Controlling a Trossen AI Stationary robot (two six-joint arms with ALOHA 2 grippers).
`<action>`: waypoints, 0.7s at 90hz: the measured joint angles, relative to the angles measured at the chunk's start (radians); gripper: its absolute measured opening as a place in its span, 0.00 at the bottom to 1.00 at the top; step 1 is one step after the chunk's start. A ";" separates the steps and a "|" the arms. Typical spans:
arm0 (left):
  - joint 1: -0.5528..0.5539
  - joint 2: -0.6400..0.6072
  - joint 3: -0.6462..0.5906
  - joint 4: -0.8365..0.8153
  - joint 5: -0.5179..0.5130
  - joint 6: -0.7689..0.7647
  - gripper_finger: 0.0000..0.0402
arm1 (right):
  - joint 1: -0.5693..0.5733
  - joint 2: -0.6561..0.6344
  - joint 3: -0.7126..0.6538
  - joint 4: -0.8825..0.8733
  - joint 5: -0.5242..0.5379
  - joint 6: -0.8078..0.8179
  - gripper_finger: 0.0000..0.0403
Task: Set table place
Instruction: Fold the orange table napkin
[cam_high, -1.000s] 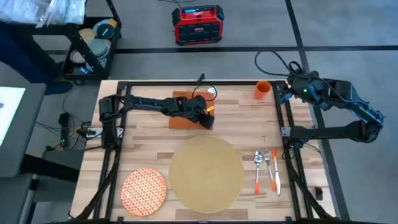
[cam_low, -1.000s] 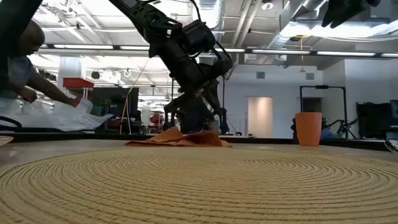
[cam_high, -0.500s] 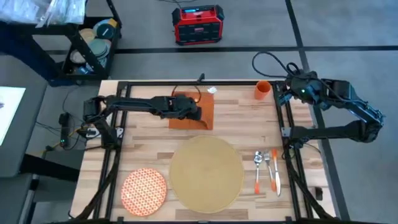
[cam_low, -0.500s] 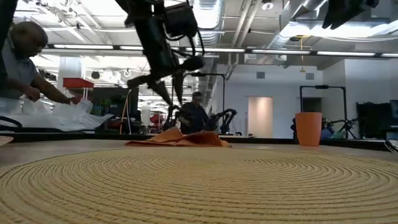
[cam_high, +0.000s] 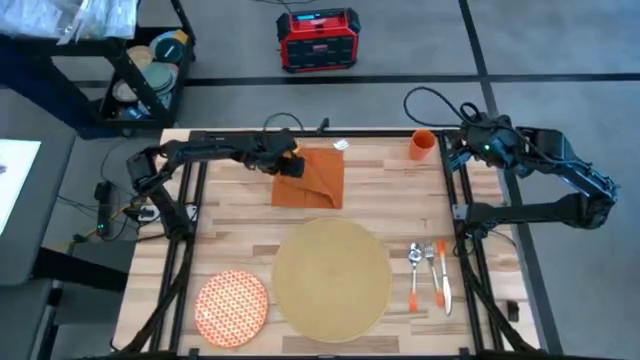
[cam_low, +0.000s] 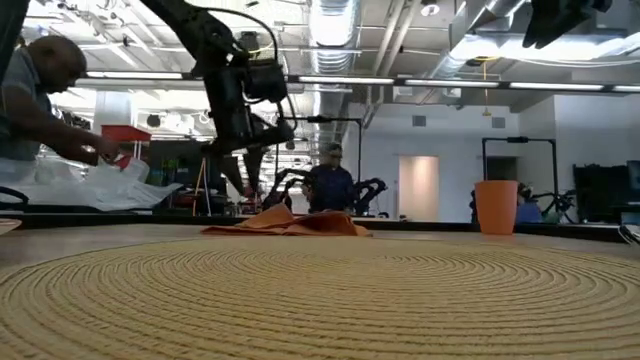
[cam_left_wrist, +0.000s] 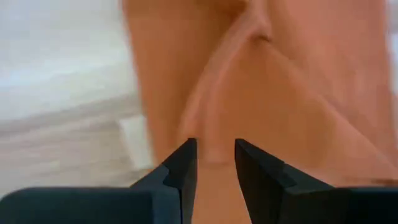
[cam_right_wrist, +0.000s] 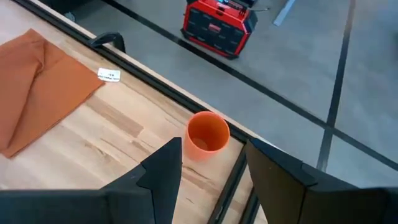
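Since a second ago the left gripper (cam_high: 291, 163) has drawn back from the middle of the napkin (cam_high: 315, 178) to its upper-left corner, and the cloth lies creased. High view: the woven placemat (cam_high: 331, 274) sits bare at lower centre; plate (cam_high: 231, 305) lower left, cutlery (cam_high: 429, 272) at right, cup (cam_high: 422, 145) upper right by the right gripper (cam_high: 462, 150); nothing is yet arranged. Low view: napkin rumpled at centre, left gripper above, nothing hanging from it. Left wrist view: fingers (cam_left_wrist: 181, 169) narrowly parted, empty, over cloth. Right wrist view: fingers (cam_right_wrist: 165, 165) wide, above the cup.
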 joint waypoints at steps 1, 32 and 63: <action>0.003 0.000 0.000 0.002 0.004 0.008 0.23 | 0.000 0.000 0.000 0.000 0.000 0.000 0.42; 0.017 0.090 0.000 0.044 0.089 0.198 0.23 | 0.000 0.000 0.000 0.008 0.002 0.003 0.42; 0.070 0.081 -0.001 0.011 0.086 0.311 0.23 | 0.000 0.000 0.000 0.011 0.003 0.003 0.42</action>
